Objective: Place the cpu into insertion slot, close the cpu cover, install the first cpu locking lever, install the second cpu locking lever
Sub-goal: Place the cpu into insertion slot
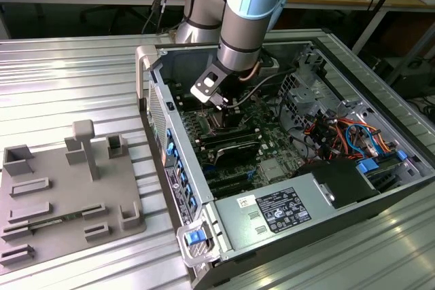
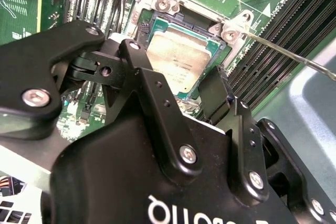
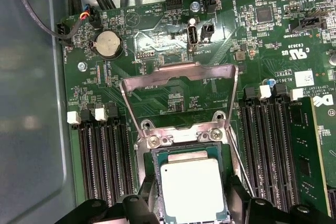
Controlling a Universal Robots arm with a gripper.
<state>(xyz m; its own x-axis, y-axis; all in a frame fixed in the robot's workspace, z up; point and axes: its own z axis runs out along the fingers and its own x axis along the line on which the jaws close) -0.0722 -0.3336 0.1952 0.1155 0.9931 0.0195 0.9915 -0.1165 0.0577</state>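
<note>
The cpu [image 3: 191, 190] sits in the insertion slot [image 3: 178, 137], cpu cover [image 3: 178, 72] raised for access. The gripper [image 3: 191, 205], at the exterior view's eleven o'clock from the power supply [image 1: 272, 212], straddles it, fingers wide.

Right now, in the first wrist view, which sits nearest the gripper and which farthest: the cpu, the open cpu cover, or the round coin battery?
1. The cpu, in the insertion slot, right at the gripper between its open fingers.
2. The cpu cover, standing open just beyond the slot.
3. The coin battery, on the green board past the cover, towards the case wall.
</note>
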